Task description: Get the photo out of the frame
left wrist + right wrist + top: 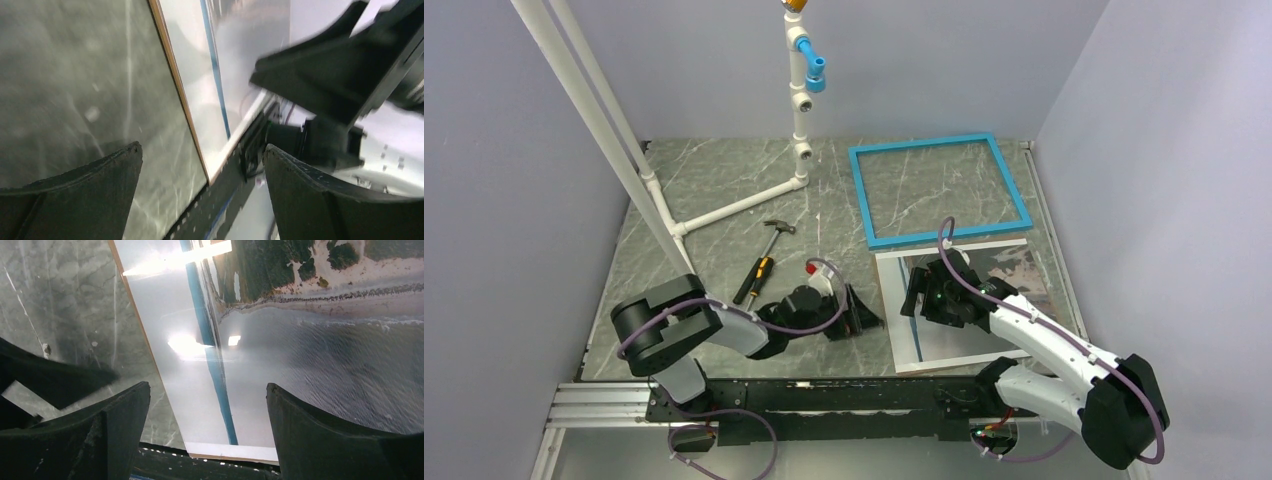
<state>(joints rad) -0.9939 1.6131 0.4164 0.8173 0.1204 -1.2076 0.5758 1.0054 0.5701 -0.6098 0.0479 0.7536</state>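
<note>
Turquoise frame (922,145) lies flat at the far right of the table (724,190) — marble shows through its opening. White-bordered photo (959,345) lies flat just nearer, close against the frame's near rail. Right gripper (921,295) sits over the photo's left part; left gripper (861,315) is low, just beside its left edge. Hammer (764,262) lies left of centre.

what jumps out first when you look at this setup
The bright turquoise frame lies empty at the far right of the table, marble showing through it. Just nearer, the glossy photo lies flat with the right tool open above its left part and the left tool open by its left edge. A hammer lies mid-table.
</note>
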